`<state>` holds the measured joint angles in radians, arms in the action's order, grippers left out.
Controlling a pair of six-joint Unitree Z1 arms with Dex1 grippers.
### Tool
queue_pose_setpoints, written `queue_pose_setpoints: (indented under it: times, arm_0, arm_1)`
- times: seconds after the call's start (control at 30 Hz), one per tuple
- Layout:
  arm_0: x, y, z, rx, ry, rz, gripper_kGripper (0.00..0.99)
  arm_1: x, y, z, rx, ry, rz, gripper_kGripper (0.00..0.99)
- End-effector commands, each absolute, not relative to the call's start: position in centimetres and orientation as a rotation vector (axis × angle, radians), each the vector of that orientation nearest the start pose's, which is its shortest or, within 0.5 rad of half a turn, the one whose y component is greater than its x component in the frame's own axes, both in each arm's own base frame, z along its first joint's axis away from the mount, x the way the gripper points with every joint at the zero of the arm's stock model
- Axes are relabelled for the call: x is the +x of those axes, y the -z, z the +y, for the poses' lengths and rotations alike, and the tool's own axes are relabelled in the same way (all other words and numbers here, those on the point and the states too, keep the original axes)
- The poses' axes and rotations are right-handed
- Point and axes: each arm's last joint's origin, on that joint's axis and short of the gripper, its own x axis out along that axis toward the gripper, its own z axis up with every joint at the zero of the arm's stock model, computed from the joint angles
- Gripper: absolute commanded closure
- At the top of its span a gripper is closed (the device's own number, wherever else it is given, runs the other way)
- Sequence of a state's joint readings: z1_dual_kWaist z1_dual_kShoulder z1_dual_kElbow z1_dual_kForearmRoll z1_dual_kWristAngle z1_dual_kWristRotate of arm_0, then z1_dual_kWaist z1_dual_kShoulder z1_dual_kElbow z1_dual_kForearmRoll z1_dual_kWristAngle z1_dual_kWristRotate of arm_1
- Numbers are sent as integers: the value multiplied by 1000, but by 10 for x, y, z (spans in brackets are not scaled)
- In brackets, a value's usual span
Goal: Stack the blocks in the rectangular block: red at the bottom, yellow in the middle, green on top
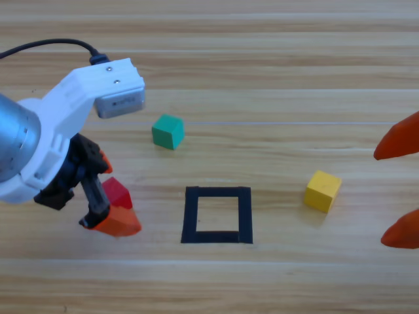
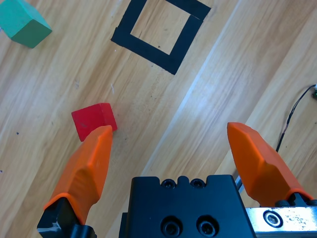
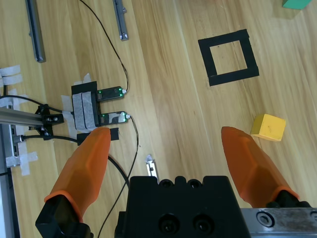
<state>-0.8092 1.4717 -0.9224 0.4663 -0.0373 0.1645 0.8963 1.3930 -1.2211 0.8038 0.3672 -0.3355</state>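
I see the tape outline [image 1: 217, 215] centred, one cube [image 1: 168, 131] behind-left, another [image 1: 323, 191] right, the third [image 1: 117, 193] left.

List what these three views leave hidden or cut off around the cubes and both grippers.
- High view: the left gripper covers part of the red cube; contact cannot be told.
- High view: the right gripper is cut by the right edge, only jaw tips show.
- Right wrist view: the green cube is cut by the top edge.

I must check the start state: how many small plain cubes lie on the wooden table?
3: red cube beside the left gripper, teal-green cube above the black tape rectangle, yellow cube right of it.
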Motion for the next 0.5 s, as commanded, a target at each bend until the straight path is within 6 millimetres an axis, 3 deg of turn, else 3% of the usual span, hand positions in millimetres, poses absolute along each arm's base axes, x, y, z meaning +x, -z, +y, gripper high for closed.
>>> queue_pose_setpoints:
  times: [0.03,0.2,0.5]
  arm_0:
    - [169,-281,-186,559,849,935,0]
    - [170,-280,-188,561,847,939,0]
    - [176,-286,-193,546,831,964,1]
  arm_1:
    - [133,-363,204,-561,-1341,826,2]
    - [135,-361,204,-545,-1296,849,4]
    - [169,-344,211,-593,-811,879,2]
